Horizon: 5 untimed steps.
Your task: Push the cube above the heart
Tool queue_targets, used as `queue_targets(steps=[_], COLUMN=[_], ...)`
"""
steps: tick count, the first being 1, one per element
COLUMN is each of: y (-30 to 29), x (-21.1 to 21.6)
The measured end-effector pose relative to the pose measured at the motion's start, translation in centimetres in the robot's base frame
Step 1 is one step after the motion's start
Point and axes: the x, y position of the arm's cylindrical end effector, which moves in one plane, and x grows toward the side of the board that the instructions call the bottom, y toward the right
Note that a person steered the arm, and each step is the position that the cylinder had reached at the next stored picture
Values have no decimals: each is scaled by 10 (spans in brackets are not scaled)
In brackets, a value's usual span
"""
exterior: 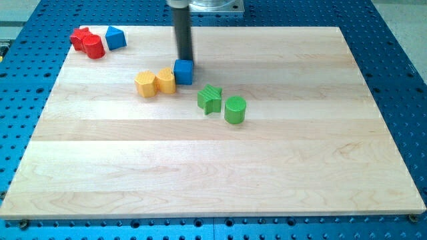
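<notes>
A blue cube (183, 72) sits on the wooden board (213, 167) left of centre near the view's top. It touches a yellow heart (165, 80) at its left. A yellow hexagon-like block (145, 84) lies against the heart's left side. My tip (185, 59) is at the end of the dark rod, right at the cube's top edge, just behind it toward the view's top.
A green star (209, 98) and a green cylinder (235, 110) lie right of and below the cube. Two red blocks (88, 42) and a blue wedge-shaped block (115, 37) sit at the board's top left corner. A blue perforated table surrounds the board.
</notes>
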Motion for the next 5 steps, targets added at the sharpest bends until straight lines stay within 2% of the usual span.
queue_targets(steps=[1, 2, 4, 5], y=[58, -8, -167, -190], x=[19, 43, 31, 20])
